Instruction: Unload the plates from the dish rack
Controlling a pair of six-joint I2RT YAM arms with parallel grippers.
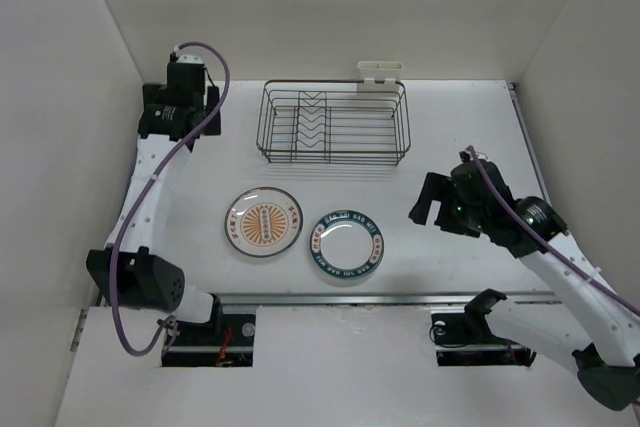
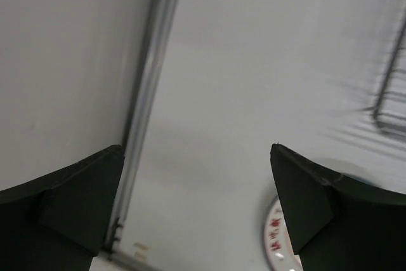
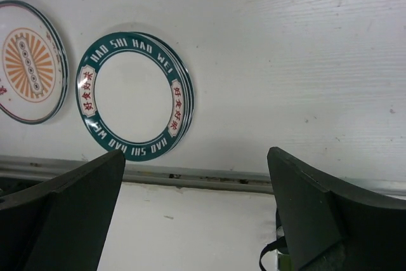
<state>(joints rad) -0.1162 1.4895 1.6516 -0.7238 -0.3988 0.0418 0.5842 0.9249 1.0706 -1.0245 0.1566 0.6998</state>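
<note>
Dark wire dish rack (image 1: 335, 123) sits at the far middle of the white surface (image 1: 460, 137). In front of it, lying flat side by side without touching, are the orange-sunburst plate (image 1: 264, 221) and the teal-banded plate (image 1: 347, 243). The left fingers (image 2: 76, 201) are spread wide left of the rack. The right fingers (image 3: 317, 214) are spread wide right of the teal-banded plate. Neither pair holds anything.

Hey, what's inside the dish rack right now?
No plates: the dish rack holds only its wire dividers, table showing through. The orange plate and teal plate lie on the table in front. Inside the white holder on its far edge can't be seen.
</note>
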